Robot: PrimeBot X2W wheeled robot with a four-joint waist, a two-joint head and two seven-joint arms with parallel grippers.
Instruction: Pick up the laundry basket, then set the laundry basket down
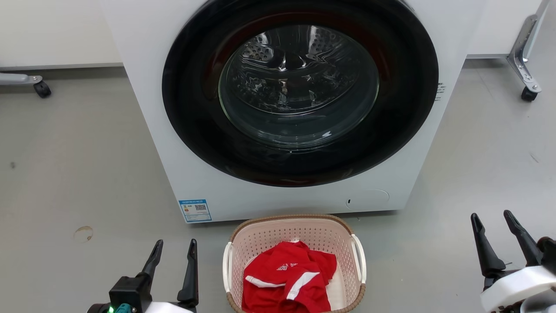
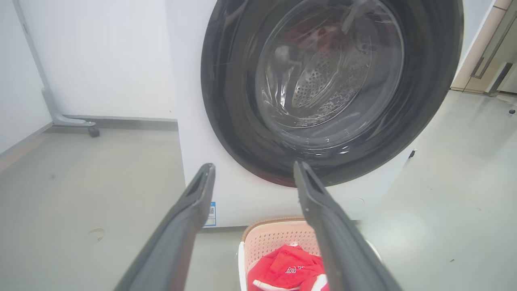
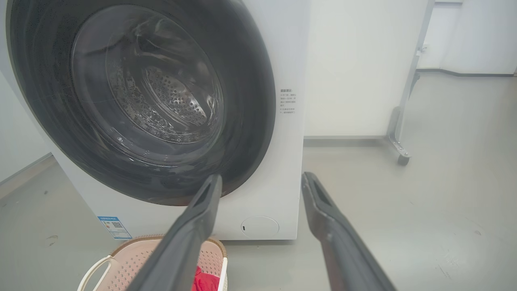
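Left gripper [image 1: 176, 241] and right gripper [image 1: 491, 214] both spread wide, holding nothing, flanking the pale pink perforated plastic laundry basket [image 1: 269, 237] on grey floor [image 1: 65, 174], clear of its white loop handles. Crumpled red-and-white shirt [image 1: 289, 278] inside. Just behind basket: white front-load washing machine [image 1: 173, 174], round dark glass door [image 1: 299, 91] closed. Wheeled metal frame legs [image 1: 527, 82] farther back.

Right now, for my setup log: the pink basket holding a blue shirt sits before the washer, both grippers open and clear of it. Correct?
The shirt in the laundry basket is red with white trim, not blue; the head view shows it. The basket does sit before the washing machine, left gripper and right gripper open and clear of it.
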